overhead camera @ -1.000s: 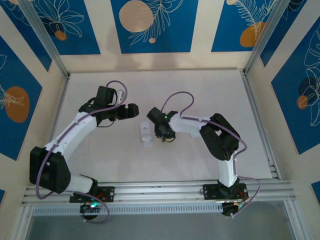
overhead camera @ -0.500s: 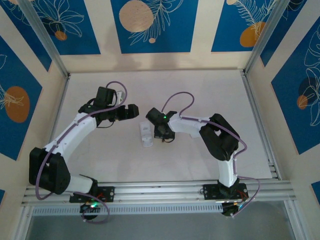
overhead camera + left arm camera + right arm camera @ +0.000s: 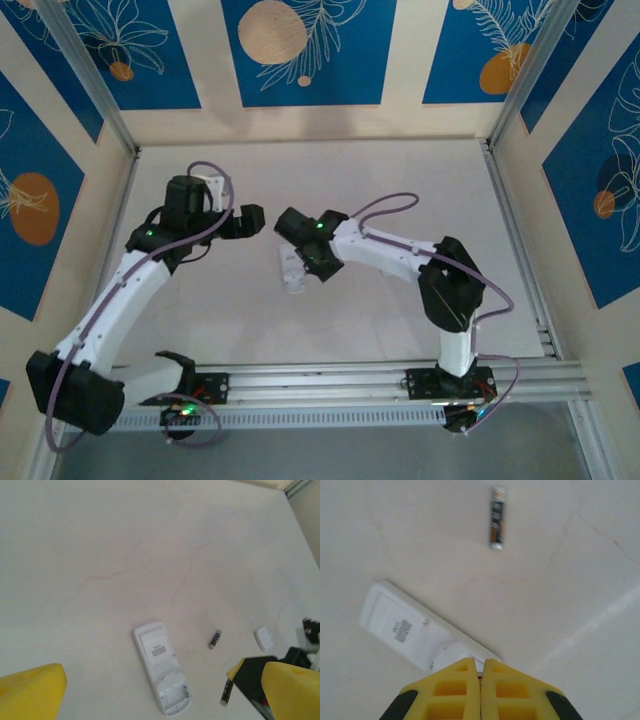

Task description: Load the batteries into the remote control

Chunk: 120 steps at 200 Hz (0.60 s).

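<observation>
The white remote control [image 3: 157, 662] lies back side up on the table, its battery bay [image 3: 176, 696] uncovered at the near end. One battery [image 3: 215, 639] lies loose to its right. A second battery [image 3: 226, 692] hangs from the tips of my right gripper [image 3: 234, 676], which is shut on it. From above, that right gripper [image 3: 305, 262] hovers at the remote's [image 3: 289, 274] right edge. In the right wrist view its closed gripper [image 3: 480, 672] sits over the remote's [image 3: 402, 627] bay end, the loose battery [image 3: 496, 517] beyond. My left gripper [image 3: 250, 220] stands open above and left of the remote.
A small white piece [image 3: 264, 639], probably the battery cover, lies right of the loose battery. The pale tabletop [image 3: 420, 190] is walled by blue-patterned panels, with an aluminium rail [image 3: 320, 375] along the near edge.
My right gripper has closed on a battery and risen beside the remote's bay end. The left arm has drawn back to the left, its jaws a little wider.
</observation>
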### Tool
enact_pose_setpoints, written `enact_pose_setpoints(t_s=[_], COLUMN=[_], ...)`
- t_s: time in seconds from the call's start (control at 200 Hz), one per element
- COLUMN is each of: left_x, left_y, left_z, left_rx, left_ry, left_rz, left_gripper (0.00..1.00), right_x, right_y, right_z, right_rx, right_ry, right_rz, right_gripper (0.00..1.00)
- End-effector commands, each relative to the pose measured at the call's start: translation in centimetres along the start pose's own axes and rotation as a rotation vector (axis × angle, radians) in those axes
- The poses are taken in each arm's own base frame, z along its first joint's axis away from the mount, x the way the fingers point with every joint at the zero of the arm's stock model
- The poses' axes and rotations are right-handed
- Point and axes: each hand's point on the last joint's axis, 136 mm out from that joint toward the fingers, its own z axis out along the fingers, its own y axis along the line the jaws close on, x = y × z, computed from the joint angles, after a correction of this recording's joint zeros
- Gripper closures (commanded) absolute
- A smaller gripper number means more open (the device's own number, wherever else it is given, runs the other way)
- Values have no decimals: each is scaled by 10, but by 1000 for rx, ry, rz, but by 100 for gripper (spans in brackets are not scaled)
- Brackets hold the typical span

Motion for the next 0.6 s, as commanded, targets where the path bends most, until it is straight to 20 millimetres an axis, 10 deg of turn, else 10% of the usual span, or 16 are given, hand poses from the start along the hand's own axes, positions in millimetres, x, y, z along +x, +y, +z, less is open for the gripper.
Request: enact_pose_setpoints(t_s=[0.0,0.595], left_x=[-9,-4], left_y=[16,52], left_z=[-18,-47], left_rx=[-94,-329], left_ry=[-77,-175], left_rz=[78,81], left_gripper=[0,0], right_x=[-4,15], right_y=[-40,-3], right_z=[5,19], right_rx=[160,79], right_ry=[-135,-304], right_rz=[252,370], right_gripper=[100,98])
